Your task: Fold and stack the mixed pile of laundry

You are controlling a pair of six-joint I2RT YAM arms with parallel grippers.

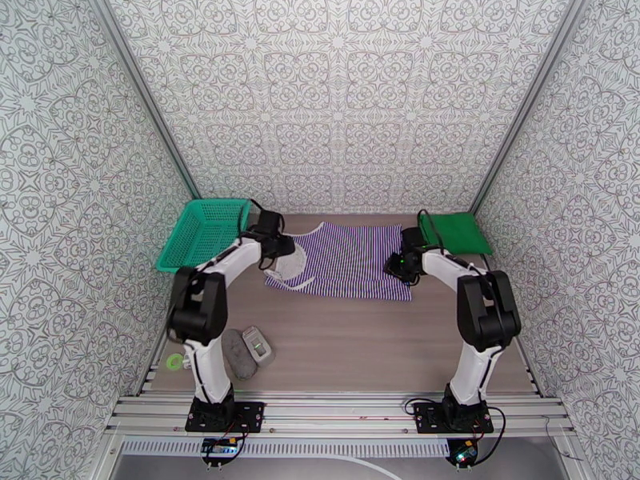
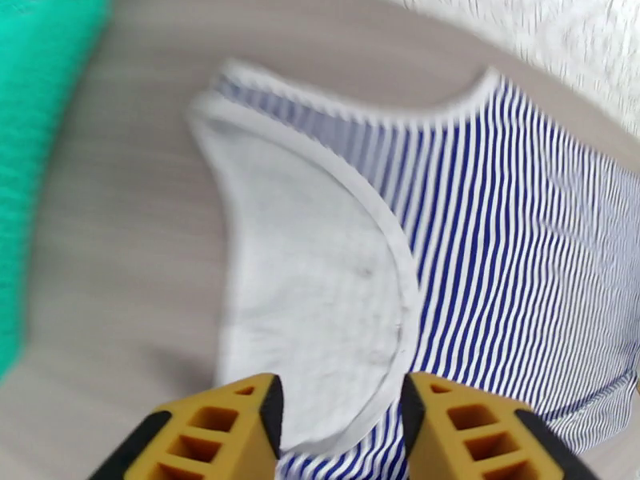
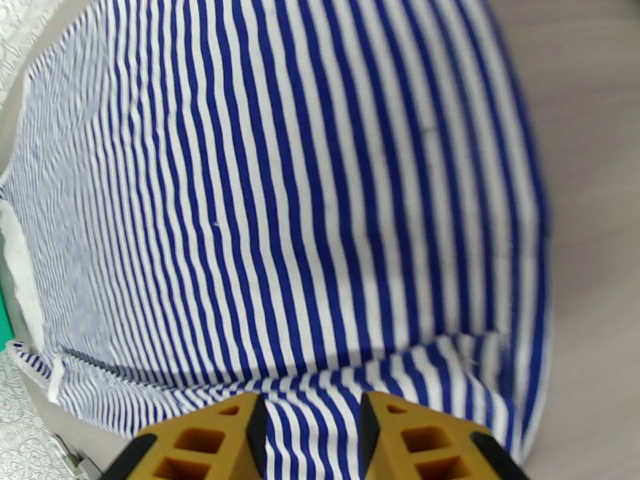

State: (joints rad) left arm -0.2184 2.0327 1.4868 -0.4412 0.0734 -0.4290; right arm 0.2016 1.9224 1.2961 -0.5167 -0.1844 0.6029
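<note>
**Striped top spread flat, both arms at its ends**

The striped top (image 1: 352,262) lies mid-table for folding; the green shirt (image 1: 458,231), already folded, waits at 2 o'clock. Left gripper (image 2: 340,430) hangs over the neckline edge at 9 o'clock, jaws partly apart with cloth between, grip uncertain. Right gripper (image 3: 312,438) sits low at 3 o'clock, fingers apart near the hem. Both 2 arms reach forward, elbows raised.

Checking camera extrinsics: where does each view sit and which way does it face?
Top external: above and behind the arm bases, looking down the table; both arms show.
Left wrist: faces the navy-and-white striped cloth top and its white inner lining; left gripper, yellow fingers apart.
Right wrist: over the top's hem; right gripper.
Shared: all show the striped top; top and left wrist share the teal plastic mesh basket.
</note>
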